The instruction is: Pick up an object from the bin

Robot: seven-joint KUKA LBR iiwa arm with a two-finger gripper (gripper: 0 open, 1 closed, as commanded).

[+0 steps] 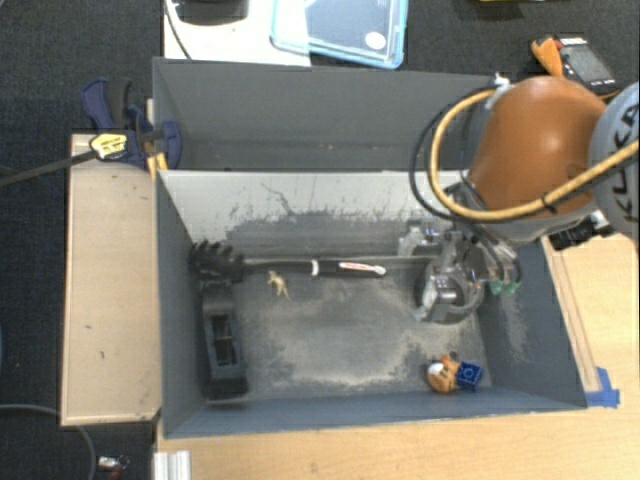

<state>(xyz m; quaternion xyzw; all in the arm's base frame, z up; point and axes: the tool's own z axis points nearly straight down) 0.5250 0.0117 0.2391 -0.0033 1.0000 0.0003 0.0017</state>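
Note:
My gripper (447, 290) hangs low over the right part of the bin floor, below the arm's orange cover. Beside its left side lies the right end of a long black brush (300, 265) with a white and red label on its handle. The brush runs left across the bin to a bristled head by the left wall. A small orange and blue toy (452, 374) lies near the front wall, a little below the gripper and apart from it.
A tiny yellow figure (277, 285) lies just below the brush handle at centre left. A black rectangular block (222, 343) rests against the left wall near the front corner. The bin's grey floor stretches between these things.

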